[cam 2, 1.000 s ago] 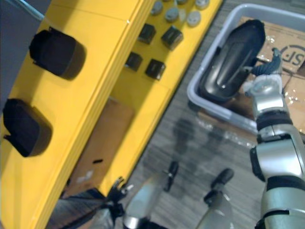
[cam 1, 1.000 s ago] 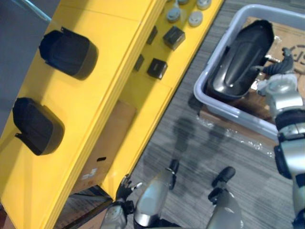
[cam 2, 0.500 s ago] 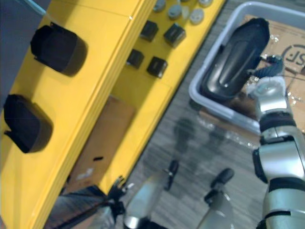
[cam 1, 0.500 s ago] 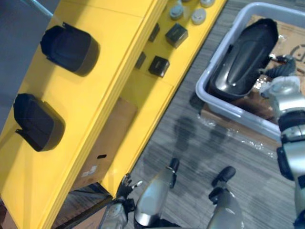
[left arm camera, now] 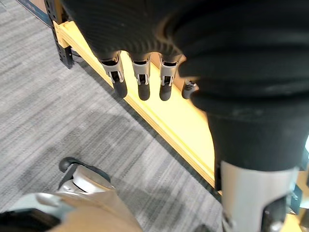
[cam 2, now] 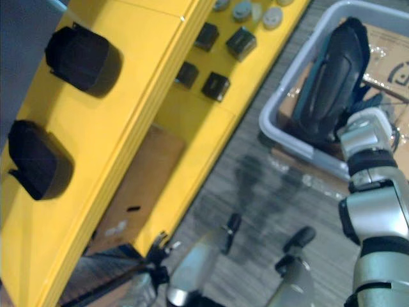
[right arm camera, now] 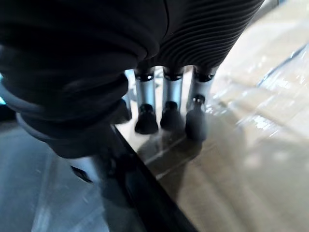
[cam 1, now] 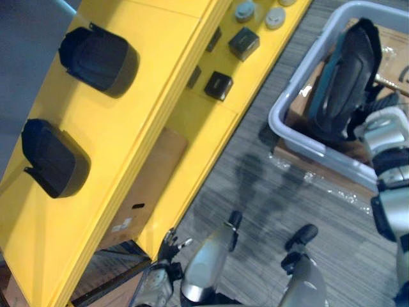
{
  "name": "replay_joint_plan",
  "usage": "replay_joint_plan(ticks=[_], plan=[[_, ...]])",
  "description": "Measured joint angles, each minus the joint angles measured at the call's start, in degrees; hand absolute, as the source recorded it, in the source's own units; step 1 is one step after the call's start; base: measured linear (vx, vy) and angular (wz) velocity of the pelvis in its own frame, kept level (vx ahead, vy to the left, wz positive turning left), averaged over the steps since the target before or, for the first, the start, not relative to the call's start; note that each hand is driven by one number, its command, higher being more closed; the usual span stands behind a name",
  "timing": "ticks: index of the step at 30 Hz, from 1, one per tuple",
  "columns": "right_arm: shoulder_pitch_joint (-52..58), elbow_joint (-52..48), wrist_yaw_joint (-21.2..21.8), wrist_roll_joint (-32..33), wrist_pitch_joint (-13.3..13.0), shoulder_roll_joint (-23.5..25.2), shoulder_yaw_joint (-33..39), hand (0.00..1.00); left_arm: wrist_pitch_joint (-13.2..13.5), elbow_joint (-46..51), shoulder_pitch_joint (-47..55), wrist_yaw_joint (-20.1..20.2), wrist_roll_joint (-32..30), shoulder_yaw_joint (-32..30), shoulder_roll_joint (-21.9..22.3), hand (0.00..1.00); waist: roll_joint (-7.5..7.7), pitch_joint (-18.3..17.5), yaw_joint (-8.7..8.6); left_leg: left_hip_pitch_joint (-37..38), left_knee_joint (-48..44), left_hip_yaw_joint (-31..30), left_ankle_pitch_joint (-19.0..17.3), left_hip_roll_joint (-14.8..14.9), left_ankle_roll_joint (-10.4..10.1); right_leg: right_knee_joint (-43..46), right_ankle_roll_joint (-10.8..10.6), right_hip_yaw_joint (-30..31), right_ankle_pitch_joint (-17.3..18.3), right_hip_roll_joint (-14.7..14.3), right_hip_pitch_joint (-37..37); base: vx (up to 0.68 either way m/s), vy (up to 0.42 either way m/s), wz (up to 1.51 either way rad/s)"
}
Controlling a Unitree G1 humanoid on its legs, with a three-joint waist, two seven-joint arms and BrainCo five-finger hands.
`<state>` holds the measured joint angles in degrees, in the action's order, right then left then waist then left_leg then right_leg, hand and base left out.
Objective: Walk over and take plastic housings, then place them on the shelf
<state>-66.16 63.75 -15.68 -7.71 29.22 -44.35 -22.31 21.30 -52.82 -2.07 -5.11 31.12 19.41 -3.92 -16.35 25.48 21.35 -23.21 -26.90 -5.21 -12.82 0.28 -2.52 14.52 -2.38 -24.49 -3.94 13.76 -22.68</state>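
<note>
Right wrist view: fingers of the right hand reach past the plastic housing's dark rim, thumb hidden, grip impossible to confirm. The housing stands on edge in the grey bin. The left hand hangs loose and empty beside the yellow shelf.

You have a yellow shelf along the robot's left. On its top board sit two dark plastic housings, one near and one farther off, well apart. The lower board carries small dark blocks, with round grey caps at its far end. Under the top board you can see a brown cardboard box. The floor is grey striped carpet. To the right, a film-wrapped carton lies on the floor with a grey tub on it. A long dark housing stands on edge in the tub.
</note>
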Motion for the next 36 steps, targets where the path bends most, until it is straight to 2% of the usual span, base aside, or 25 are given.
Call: replay_joint_plan(ticks=[6, 8, 10, 14, 20, 28, 32, 36], plan=[[-1.9, 2.6, 0.6, -5.2, 0.5, -1.0, -2.0, 1.00, 3.7, 5.9, 1.6, 1.6, 0.0, 2.2, -0.5, 0.00, 0.00, 0.0, -0.19, 0.2, 0.1, -0.6, 0.1, -0.1, 0.0, -0.2, -0.1, -0.8, 0.2, 0.2, 0.7, -0.03, 0.041, 0.06], [-2.1, 3.2, 0.6, -5.8, 0.5, -1.5, -2.0, 1.00, 4.1, 7.3, 2.0, 1.8, -0.1, 2.7, -0.3, 0.00, 0.00, 0.0, -0.27, 0.3, 0.2, -0.6, 0.1, -0.1, 0.0, -0.2, -0.1, -0.8, 0.1, 0.2, 0.7, 0.00, 0.034, 0.00], [-2.2, 5.1, 0.4, -7.7, -0.5, -3.4, -1.9, 1.00, 4.8, 11.4, 2.2, 1.9, 0.0, 4.4, -0.2, 0.00, 0.00, 0.0, -0.72, 0.6, 0.3, -0.6, 0.1, -0.1, 0.0, -0.1, -0.1, -0.8, 0.1, 0.1, 0.9, 0.00, 0.035, -0.02], [-2.6, 6.7, -2.8, -8.9, -3.4, -5.7, -1.3, 1.00, 6.6, 19.8, 2.8, 1.5, 0.3, 4.4, -0.3, 0.00, 0.00, 0.0, -3.66, 1.6, 0.4, -0.6, 0.1, -0.1, 0.0, -1.0, -0.3, -1.3, -0.2, -0.1, 2.6, 0.01, 0.038, 0.00], [-4.9, 6.8, -5.7, -10.0, -9.5, -7.2, -1.3, 1.00, 6.7, 30.0, 2.8, 0.7, -0.3, 4.7, -0.3, 0.00, 0.04, 0.0, -6.41, 2.1, 0.3, -0.1, 0.0, 0.8, 0.0, -3.8, 0.1, -0.7, -1.8, -2.0, 3.7, -0.04, 0.034, -0.10], [-6.3, 6.7, -8.1, -10.0, -14.4, -7.2, -1.2, 1.00, 6.4, 36.3, 0.7, -0.7, -3.1, 7.5, -0.9, 0.00, 0.34, 0.2, -6.67, 1.9, -0.7, 0.9, -0.5, 2.2, -0.6, -6.1, 0.9, -0.1, -3.3, -3.9, 4.3, -0.05, 0.033, -0.09], [-7.1, 6.4, -11.6, -10.1, -16.6, -5.9, -1.2, 1.00, 5.9, 38.5, -3.1, -0.8, -5.0, 8.4, -3.2, 0.00, 1.28, 0.9, -7.92, 1.0, -1.7, 1.1, -0.9, 2.7, -0.7, -7.1, 1.1, 0.2, -4.2, -4.7, 4.2, -0.05, 0.041, -0.05], [-8.6, 5.4, -14.5, -10.1, -17.7, -5.0, -1.2, 1.00, 3.6, 38.8, -9.2, -1.2, -5.3, 8.9, -4.7, 0.00, 2.00, 1.4, -8.64, 0.1, -1.9, 1.2, -0.9, 2.8, -0.7, -7.8, 1.1, 0.8, -4.9, -4.9, 3.5, -0.04, 0.054, -0.08]])
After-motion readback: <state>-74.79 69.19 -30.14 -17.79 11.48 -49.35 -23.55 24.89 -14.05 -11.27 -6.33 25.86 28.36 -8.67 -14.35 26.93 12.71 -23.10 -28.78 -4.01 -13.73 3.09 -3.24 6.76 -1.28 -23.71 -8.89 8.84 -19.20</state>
